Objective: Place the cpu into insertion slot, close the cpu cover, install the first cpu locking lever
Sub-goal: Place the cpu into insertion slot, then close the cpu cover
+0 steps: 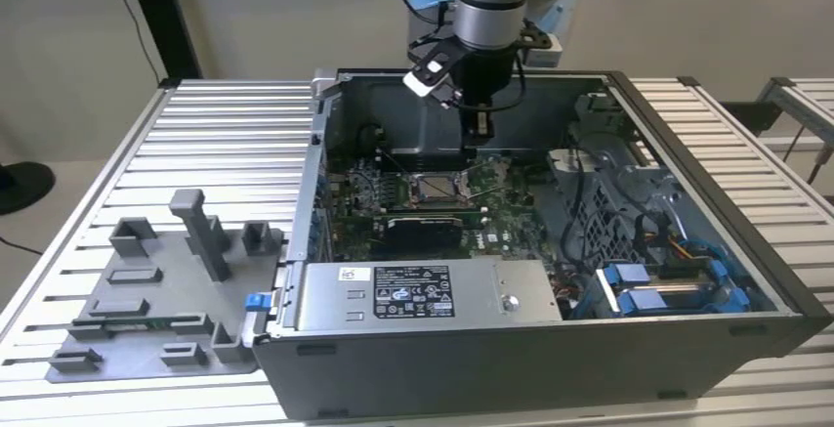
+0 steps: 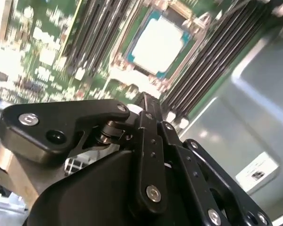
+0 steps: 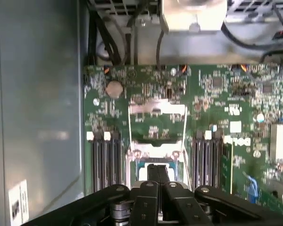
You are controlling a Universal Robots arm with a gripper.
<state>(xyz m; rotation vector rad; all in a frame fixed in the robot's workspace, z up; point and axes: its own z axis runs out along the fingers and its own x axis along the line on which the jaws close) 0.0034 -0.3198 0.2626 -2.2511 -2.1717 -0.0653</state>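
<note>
The cpu (image 2: 161, 41) lies in the insertion slot (image 1: 436, 190) on the green board, its silvery face up inside the metal rim (image 2: 132, 63). In the first wrist view the cpu cover (image 3: 156, 108) stands raised open beyond the slot (image 3: 137, 157). Thin metal rods (image 3: 185, 136) run along both of its sides. My gripper (image 1: 479, 137) hangs inside the case, above and a little behind the slot. Both wrist views show its black fingers pressed together, shut with nothing between them (image 2: 144, 97) (image 3: 157, 166). They hide part of the slot in the first wrist view.
A grey box with a white label (image 1: 404, 295) sits in front of the board. Black memory slots (image 3: 106, 160) (image 3: 207, 157) flank the socket. The case walls (image 1: 319, 153) enclose the board, with blue drive parts (image 1: 665, 285) at the exterior view's right. A grey fixture plate (image 1: 156, 300) lies outside.
</note>
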